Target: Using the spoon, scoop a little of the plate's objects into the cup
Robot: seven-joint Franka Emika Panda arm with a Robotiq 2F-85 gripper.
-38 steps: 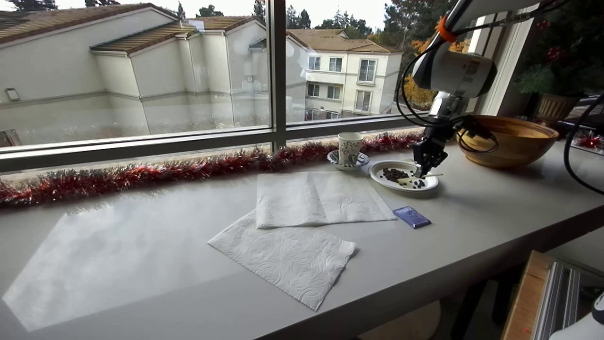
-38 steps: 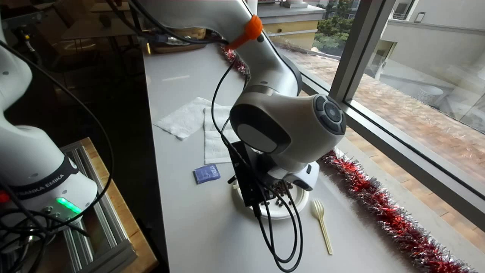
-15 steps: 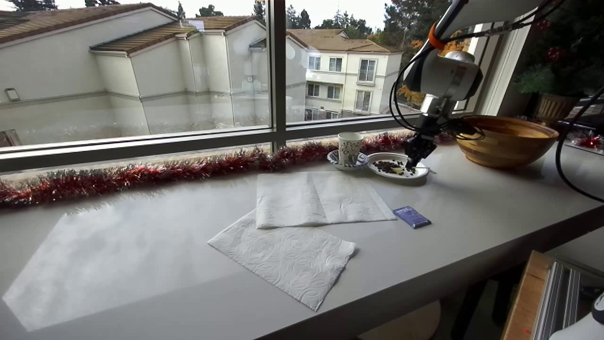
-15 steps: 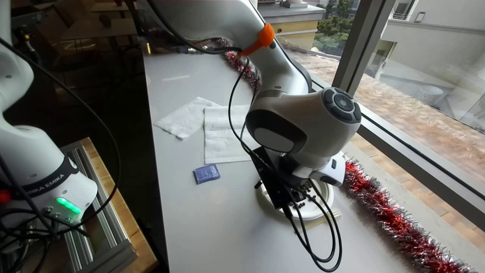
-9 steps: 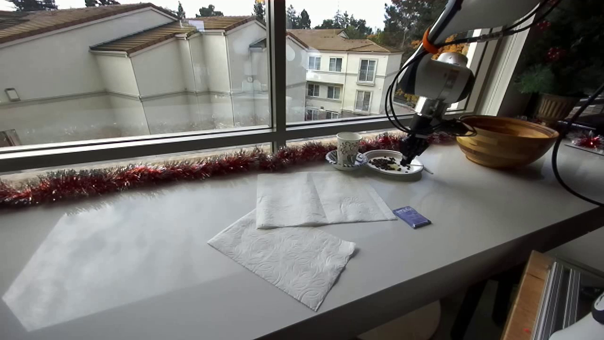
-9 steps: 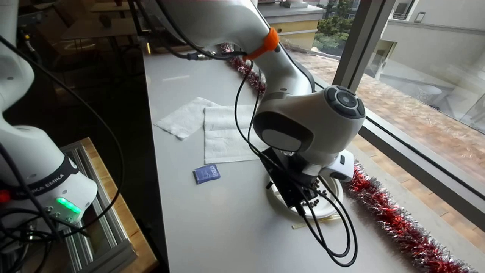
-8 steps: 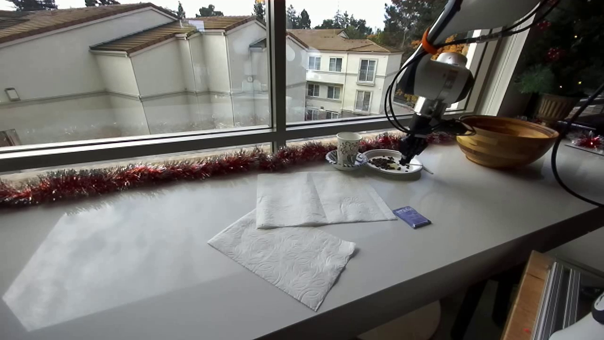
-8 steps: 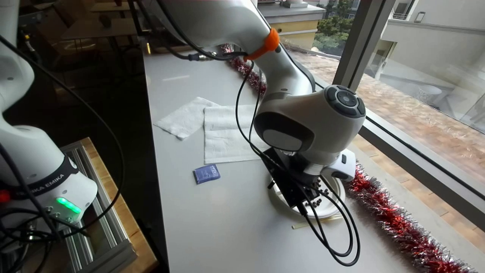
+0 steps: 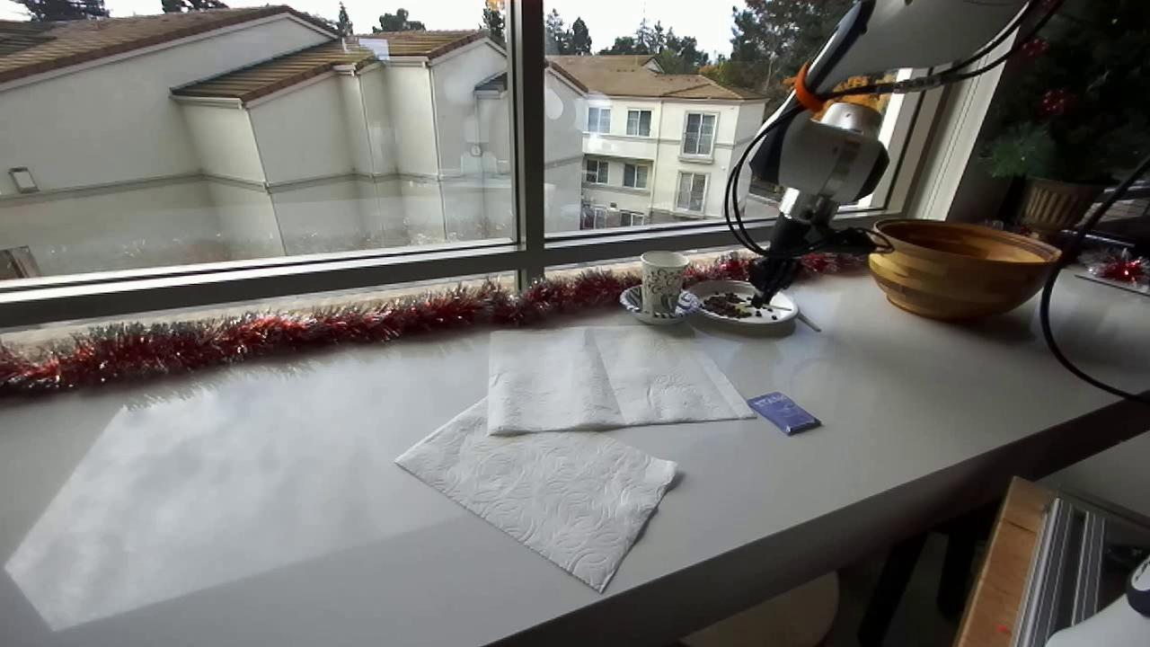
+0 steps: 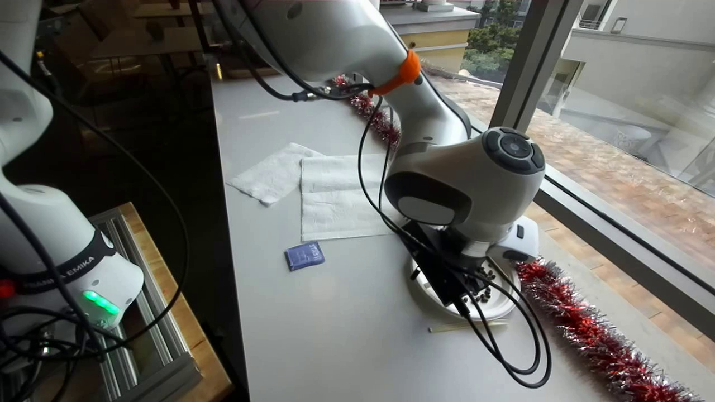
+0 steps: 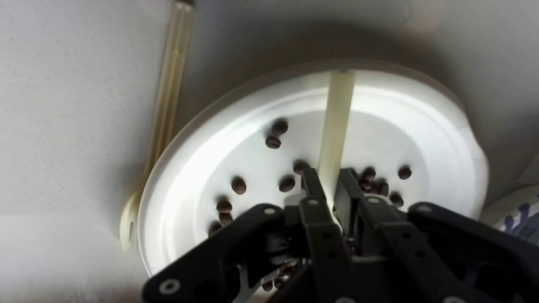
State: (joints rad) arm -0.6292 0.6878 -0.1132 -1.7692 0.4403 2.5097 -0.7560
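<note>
The white plate holds loose dark beans, some piled under my gripper. My gripper points down over the plate. In the wrist view my gripper is shut on the pale spoon, whose handle runs between the fingers and reaches across the plate's rim. The spoon's bowl end is mostly hidden by the fingers. The white patterned cup stands in a small blue-patterned dish beside the plate. The dish also shows in the wrist view. The arm hides the cup in an exterior view.
A pale fork lies against the plate, also seen in an exterior view. A wooden bowl stands beyond the gripper. Tinsel lines the window. Napkins and a blue packet lie nearer the front.
My gripper has moved toward the window and the cup. The plate and spoon have slid along with it. The fork has turned and now lies against the plate. The cup has shifted very slightly.
</note>
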